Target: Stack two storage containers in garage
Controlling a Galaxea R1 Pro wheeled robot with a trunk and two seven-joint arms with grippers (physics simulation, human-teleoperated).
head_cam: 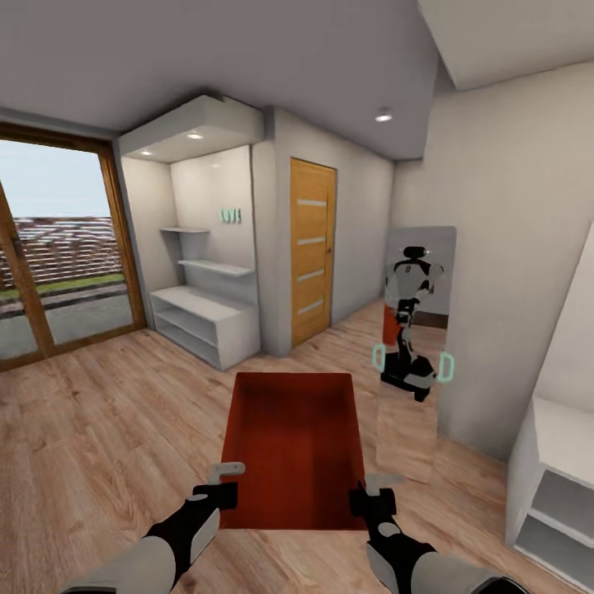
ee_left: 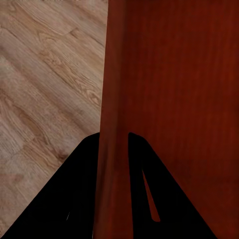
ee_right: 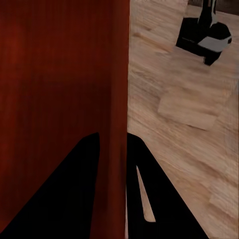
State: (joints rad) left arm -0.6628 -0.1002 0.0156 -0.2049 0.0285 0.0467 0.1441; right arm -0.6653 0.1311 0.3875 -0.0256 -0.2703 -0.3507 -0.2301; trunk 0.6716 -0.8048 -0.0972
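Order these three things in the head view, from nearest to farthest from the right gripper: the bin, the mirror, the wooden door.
1. Bin: held at its right wall by the right gripper.
2. Mirror: standing against the right-hand wall, ahead of the gripper.
3. Wooden door: farthest, shut, in the back wall beyond the bin.

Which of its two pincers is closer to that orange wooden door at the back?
The right pincer, slightly. It grips the red container's right wall, the side toward the wooden door. The left pincer grips the opposite wall, toward the glass doors.
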